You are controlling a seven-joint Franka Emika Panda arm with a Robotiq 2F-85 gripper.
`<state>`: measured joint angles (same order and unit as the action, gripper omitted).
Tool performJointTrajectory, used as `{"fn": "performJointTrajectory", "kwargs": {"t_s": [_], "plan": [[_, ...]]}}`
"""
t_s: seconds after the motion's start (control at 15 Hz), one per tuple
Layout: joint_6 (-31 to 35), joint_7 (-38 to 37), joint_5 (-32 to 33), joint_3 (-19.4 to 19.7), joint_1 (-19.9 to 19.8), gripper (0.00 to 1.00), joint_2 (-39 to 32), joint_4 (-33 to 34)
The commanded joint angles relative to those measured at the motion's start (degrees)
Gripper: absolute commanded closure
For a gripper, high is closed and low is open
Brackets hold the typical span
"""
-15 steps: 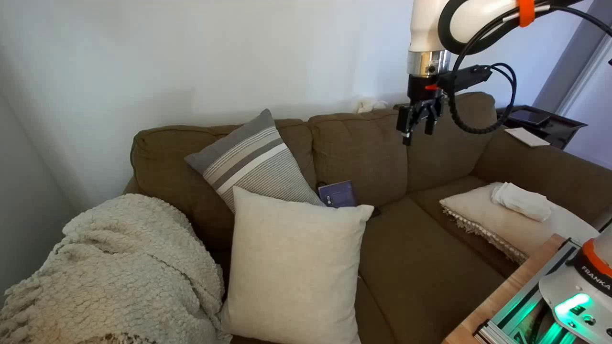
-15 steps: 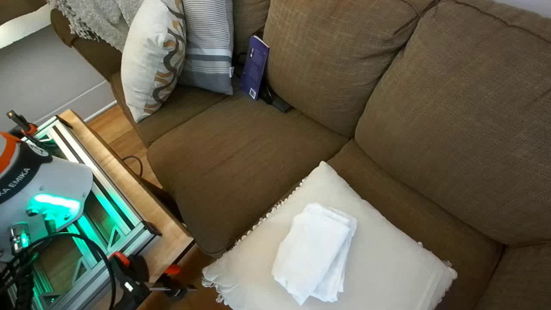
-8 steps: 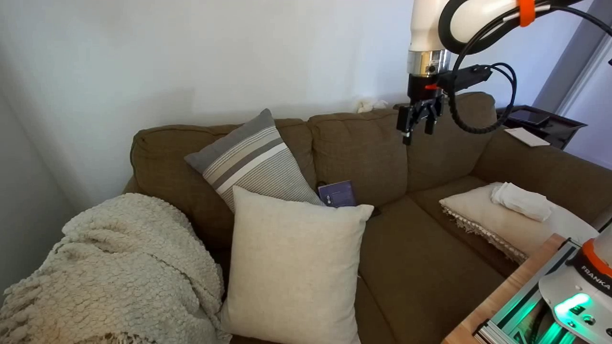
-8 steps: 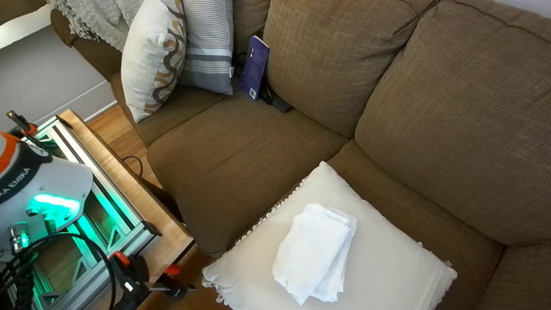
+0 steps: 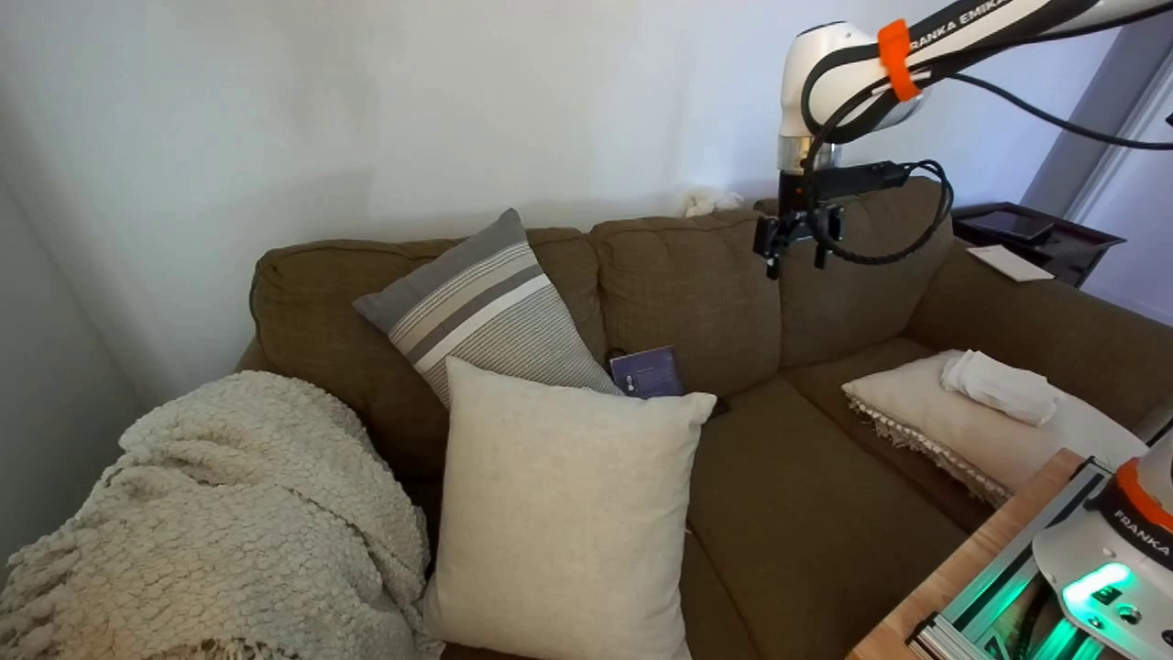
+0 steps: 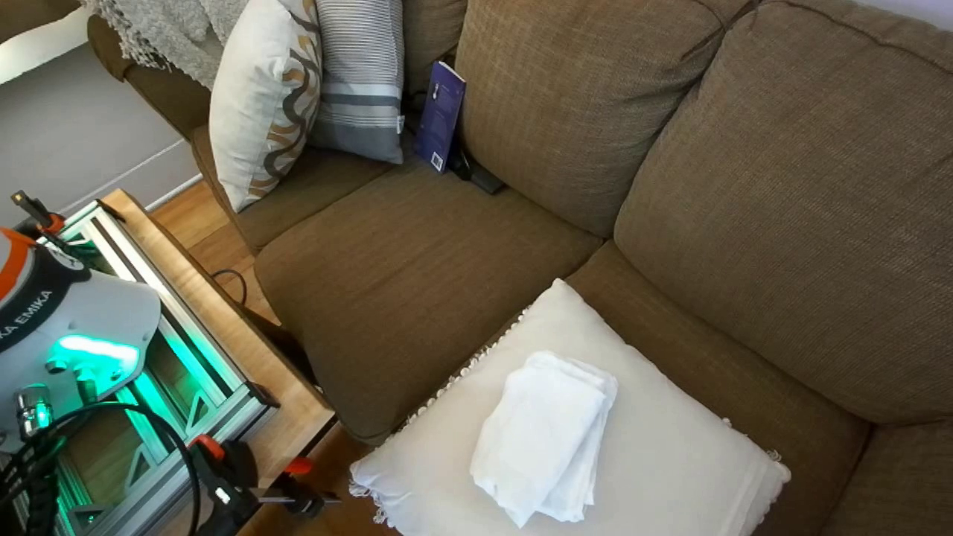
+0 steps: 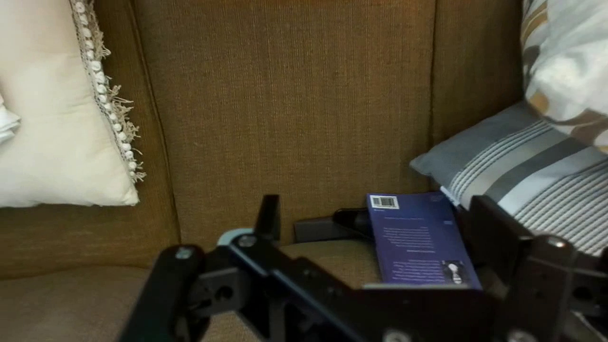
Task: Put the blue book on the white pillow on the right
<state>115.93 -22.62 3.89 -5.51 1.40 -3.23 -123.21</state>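
Gripper point(image 5: 796, 268) under your control hung above the sofa point(image 5: 825, 486), its fingers point(image 7: 270, 216) unclenched and spread well apart. The blue book point(image 6: 441, 119) stood tilted at the rear of the seat point(image 6: 417, 260), just beside the grey striped pillow point(image 6: 361, 82) and near a black item point(image 6: 485, 179); in your wrist view the book showed between the fingers, farther off. The white pillow point(image 6: 670, 447) lay flat on the seat, well apart from the book, bearing a folded white cloth point(image 6: 547, 432).

- It looks like a home, a living room.
- Beside one edge of the light-brown wooden desk point(image 6: 264, 365) stands a brown fabric sofa point(image 6: 417, 253).
- Over its one end lies a pale fluffy blanket point(image 5: 238, 513).
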Motion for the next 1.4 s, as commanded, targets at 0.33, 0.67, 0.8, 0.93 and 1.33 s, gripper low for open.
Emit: {"fn": "performJointTrajectory", "kwargs": {"t_s": [0.33, 0.67, 0.8, 0.93, 1.33], "plan": [[-6.31, 0.17, -4.69, 6.72, -0.58, 0.0, -18.73, 17.49], [-3.86, -4.49, -6.08, 7.43, 0.0, 0.0, -14.52, 13.44], [-2.67, -11.44, -7.56, 7.62, 1.02, 0.0, -13.36, 10.86], [2.95, -18.63, -9.34, 6.9, 2.57, 0.0, -14.76, 7.89], [25.6, -37.08, -14.16, 5.83, 7.62, 0.0, -22.07, 1.31]]}}
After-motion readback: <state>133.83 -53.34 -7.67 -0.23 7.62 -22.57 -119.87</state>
